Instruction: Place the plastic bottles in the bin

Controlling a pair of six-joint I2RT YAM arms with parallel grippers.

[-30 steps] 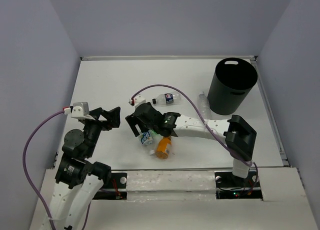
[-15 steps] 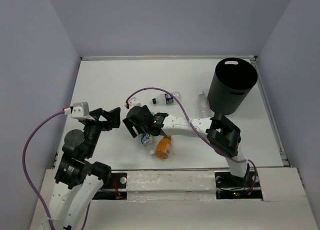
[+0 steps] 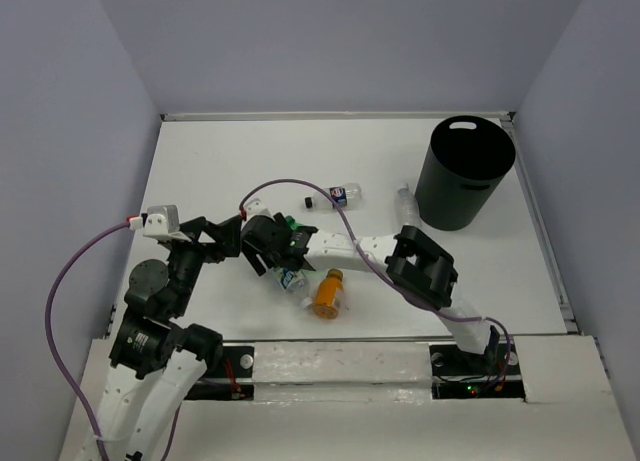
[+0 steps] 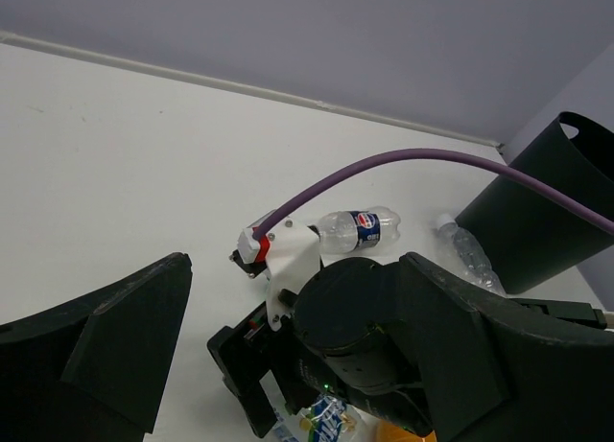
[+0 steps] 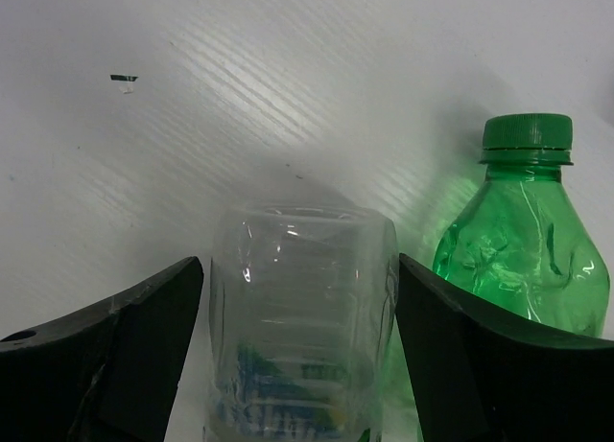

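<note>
Hanging wide open, the right gripper (image 3: pixel 262 249) has the clear bottle (image 5: pixel 299 317) lined up between its fingers, base nearest, length running away; green bottle (image 5: pixel 523 241) just beside.

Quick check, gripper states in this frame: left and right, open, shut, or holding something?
Left gripper: open, holding nothing.
Right gripper: open, its fingers on either side of the clear bottle, not yet shut on it.
</note>
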